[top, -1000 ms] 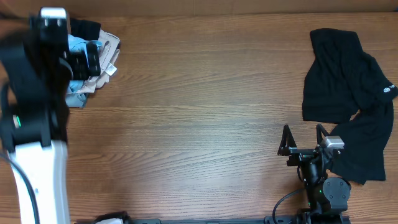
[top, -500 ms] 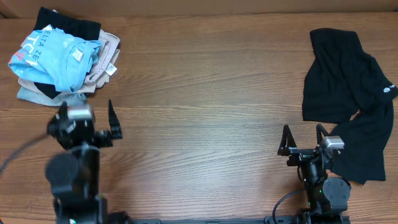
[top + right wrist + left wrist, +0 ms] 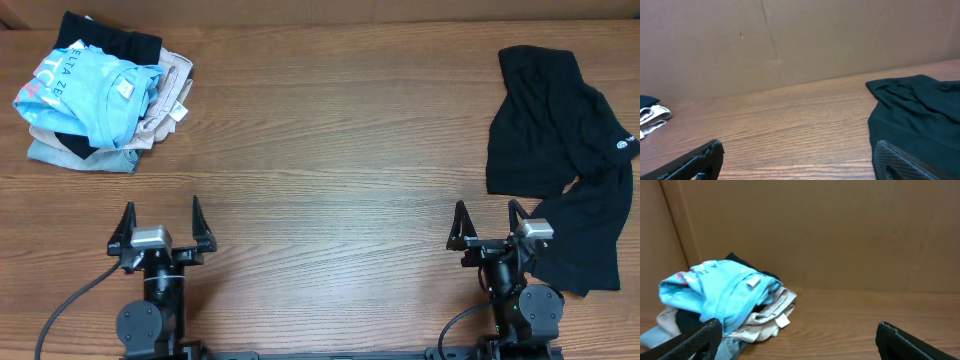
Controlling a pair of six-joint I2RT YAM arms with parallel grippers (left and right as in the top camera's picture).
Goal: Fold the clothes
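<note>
Clothes lay in two places on the wooden table (image 3: 330, 150). At the far left corner sat a crumpled pile (image 3: 60, 145), topped by a light-blue T-shirt (image 3: 90, 85) with white lettering, over beige cloth (image 3: 165, 100) and darker pieces. Toward the front edge, well apart from that pile, the left gripper (image 3: 162, 215) pointed away from its base, its two fingers spread wide with only bare wood between them. Its wrist camera looked across the table at the pile, which rested close to a brown cardboard wall (image 3: 840, 230). Further right, also at the front edge, the right gripper (image 3: 488, 213) had its fingers parted just as wide and pinched nothing. Just beside it, along the right side of the table, a black garment (image 3: 560, 150) lay loosely rumpled, with a small white logo (image 3: 625, 143) near its outer edge. Whether the right arm touched the cloth could not be told.
</note>
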